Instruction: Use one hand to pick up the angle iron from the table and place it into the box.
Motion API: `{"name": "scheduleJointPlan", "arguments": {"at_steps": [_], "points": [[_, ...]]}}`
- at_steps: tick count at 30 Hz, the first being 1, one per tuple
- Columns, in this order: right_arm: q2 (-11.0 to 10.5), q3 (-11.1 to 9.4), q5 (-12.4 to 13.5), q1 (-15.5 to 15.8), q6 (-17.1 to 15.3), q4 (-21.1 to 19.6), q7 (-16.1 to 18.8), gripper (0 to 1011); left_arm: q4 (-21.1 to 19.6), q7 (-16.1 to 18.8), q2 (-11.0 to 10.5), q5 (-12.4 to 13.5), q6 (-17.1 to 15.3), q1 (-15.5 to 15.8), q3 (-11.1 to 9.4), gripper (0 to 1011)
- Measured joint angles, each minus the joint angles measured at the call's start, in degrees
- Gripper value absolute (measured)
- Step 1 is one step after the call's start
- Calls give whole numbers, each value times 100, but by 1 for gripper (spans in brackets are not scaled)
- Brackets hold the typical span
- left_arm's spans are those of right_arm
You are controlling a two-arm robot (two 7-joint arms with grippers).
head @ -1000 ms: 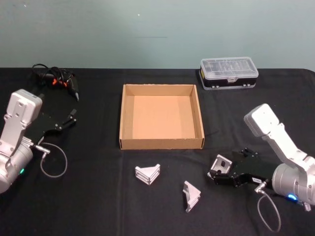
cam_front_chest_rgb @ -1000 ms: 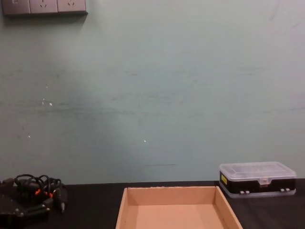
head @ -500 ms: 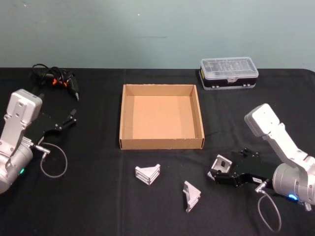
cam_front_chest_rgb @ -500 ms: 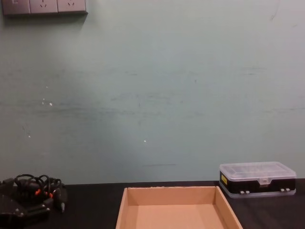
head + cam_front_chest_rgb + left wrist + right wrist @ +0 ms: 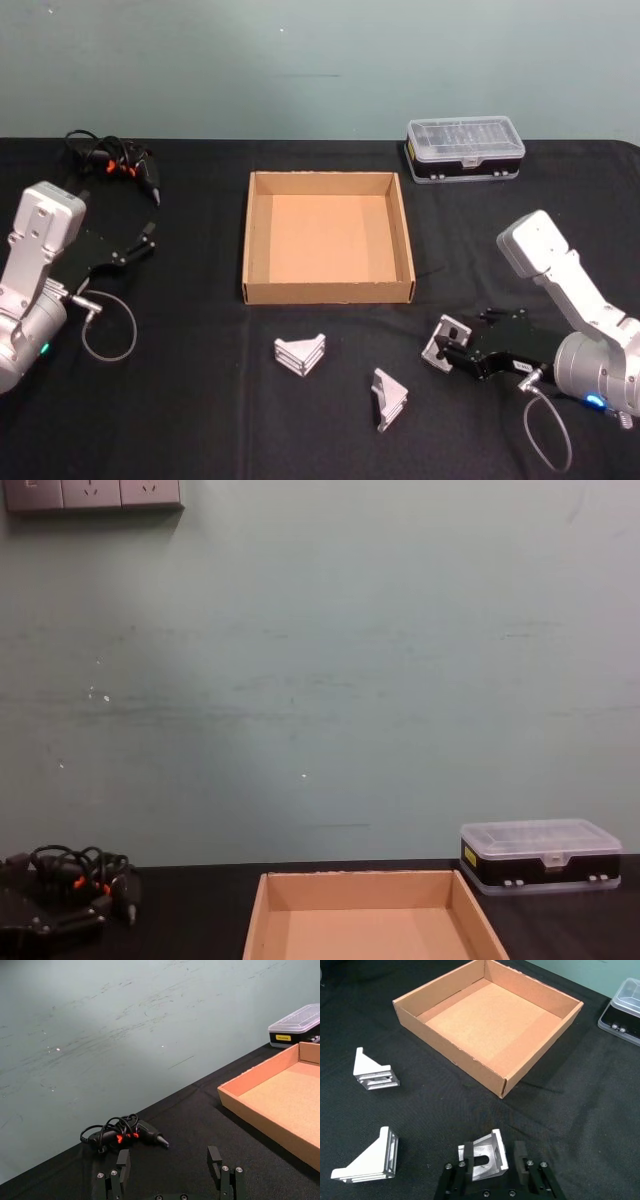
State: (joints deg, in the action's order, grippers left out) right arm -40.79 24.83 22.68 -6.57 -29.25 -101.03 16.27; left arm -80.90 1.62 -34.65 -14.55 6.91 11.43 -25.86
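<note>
Three angle irons lie on the table (image 5: 200, 400) and none is in the box yet, so the task looks to be at its first grasp. At the far left the left gripper (image 5: 145, 242) rests idle near a cabled power tool (image 5: 120, 165), its jaws spread wide and holding nothing. In the middle the box (image 5: 328, 292) stands empty. In front of it lie two loose pieces: the first angle iron (image 5: 300, 353) near the box's front wall and the second angle iron (image 5: 389, 398) nearer the robot. To the right, the third angle iron (image 5: 446, 338) sits on the table between the fingers (image 5: 520, 1152) of the right gripper (image 5: 492, 1156). Its jaws straddle the piece closely with a slight gap on one side, so I judge it not yet clamped. Closing, lifting and carrying it to the box all remain.
</note>
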Motion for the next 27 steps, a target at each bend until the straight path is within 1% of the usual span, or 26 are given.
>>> {"name": "scheduleJointPlan", "arguments": {"at_steps": [6,7,10,13,14,17,23,27], "points": [[-3,0,4,0,0,-3,-1,347,0,0,0,0,0,0,0,1012],[-4,0,5,0,0,-3,-1,332,0,0,0,0,0,0,0,1011],[-5,0,7,0,0,-3,-1,207,0,0,0,0,0,0,0,1011],[-5,0,7,0,0,-3,-2,151,0,0,0,0,0,0,0,1011],[-5,0,8,0,0,-3,-1,98,0,0,0,0,0,0,0,1012],[-5,0,8,0,0,-3,-1,72,0,0,0,0,0,0,0,1011],[-4,-4,6,3,1,-3,-1,72,0,0,0,0,0,0,0,1011],[23,-109,-24,70,71,-73,-1,72,0,0,0,0,0,0,0,1011]]}}
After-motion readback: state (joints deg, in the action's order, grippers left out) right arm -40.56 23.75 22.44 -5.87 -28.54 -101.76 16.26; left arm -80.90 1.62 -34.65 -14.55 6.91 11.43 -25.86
